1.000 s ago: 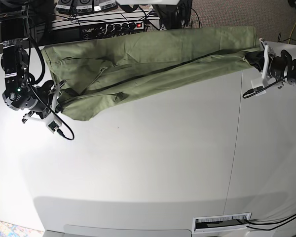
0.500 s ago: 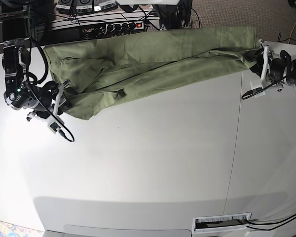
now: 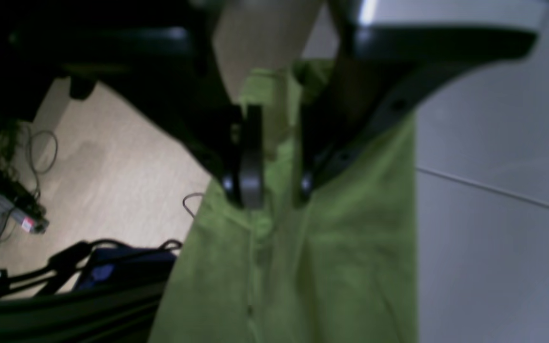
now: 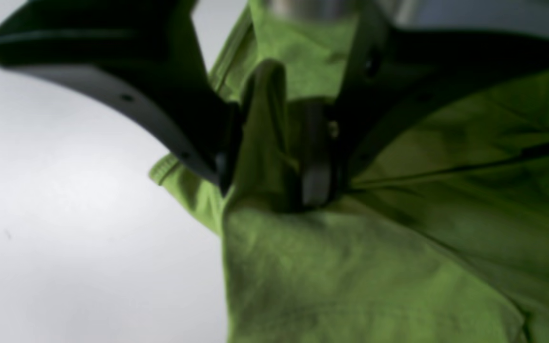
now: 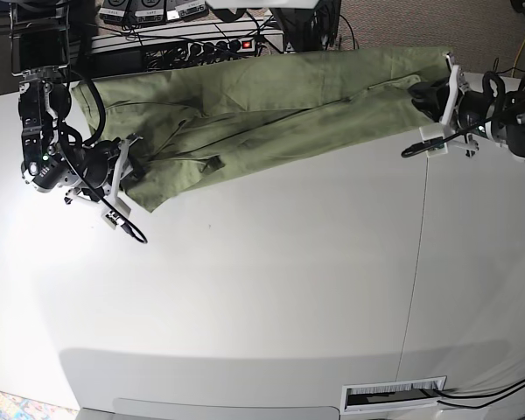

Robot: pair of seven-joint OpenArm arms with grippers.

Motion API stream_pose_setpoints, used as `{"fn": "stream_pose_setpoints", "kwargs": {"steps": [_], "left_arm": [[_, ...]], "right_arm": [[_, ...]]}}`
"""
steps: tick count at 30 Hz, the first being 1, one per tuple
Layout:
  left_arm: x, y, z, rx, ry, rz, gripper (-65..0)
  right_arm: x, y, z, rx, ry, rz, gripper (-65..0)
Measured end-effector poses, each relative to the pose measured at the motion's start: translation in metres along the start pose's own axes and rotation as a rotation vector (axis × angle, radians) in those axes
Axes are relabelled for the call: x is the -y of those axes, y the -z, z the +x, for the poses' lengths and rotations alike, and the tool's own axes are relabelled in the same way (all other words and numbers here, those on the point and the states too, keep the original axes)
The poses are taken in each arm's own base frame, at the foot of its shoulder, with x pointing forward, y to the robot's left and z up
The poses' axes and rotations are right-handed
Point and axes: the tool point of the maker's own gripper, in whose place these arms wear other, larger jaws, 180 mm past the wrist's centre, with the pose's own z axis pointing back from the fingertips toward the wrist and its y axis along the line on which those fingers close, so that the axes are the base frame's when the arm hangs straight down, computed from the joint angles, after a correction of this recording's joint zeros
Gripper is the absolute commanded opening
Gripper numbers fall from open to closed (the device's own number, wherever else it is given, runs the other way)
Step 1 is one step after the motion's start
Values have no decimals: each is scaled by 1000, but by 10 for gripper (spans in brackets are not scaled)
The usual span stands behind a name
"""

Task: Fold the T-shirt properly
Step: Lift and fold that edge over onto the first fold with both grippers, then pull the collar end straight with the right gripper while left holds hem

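The sage-green T-shirt (image 5: 271, 109) lies stretched in a long wrinkled band across the far part of the white table (image 5: 271, 289). My left gripper (image 5: 430, 96) is at the shirt's right end, closing on a bunch of the cloth (image 3: 274, 157). My right gripper (image 5: 129, 166) is at the shirt's left end, closing on a fold of the cloth (image 4: 265, 133). Both wrist views show green fabric between the black fingers (image 3: 250, 157) (image 4: 315, 157). The shirt's back edge hangs over the table's far edge.
A power strip (image 5: 214, 45) with cables and dark gear sits behind the table's far edge. A seam (image 5: 417, 245) runs down the table on the right. A slotted vent (image 5: 394, 394) is at the front edge. Floor and cables show in the left wrist view (image 3: 112, 157).
Both grippers moved inward toward each other, now closing on the shirt again. The left gripper shifted left and slightly up, the right gripper shifted right. The shirt stayed nearly as it was.
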Motion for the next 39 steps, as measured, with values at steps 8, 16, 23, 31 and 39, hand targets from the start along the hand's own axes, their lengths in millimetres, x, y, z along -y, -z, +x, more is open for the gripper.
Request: {"fn": "stream_pose_setpoints", "kwargs": {"steps": [8, 16, 23, 31, 39], "left_arm": [[-6, 25, -11, -11, 27, 58, -650], [-28, 26, -17, 55, 12, 121, -650], [-37, 27, -13, 100, 32, 154, -650], [-50, 39, 10, 187, 99, 240, -650], [-77, 36, 18, 268, 62, 277, -650]], "right_arm": [[-1, 0, -1, -2, 0, 2, -650], [5, 16, -21, -9, 88, 38, -650], [13, 23, -20, 54, 143, 42, -650], [27, 24, -17, 87, 111, -25, -650], [42, 23, -13, 101, 51, -111, -650]]}}
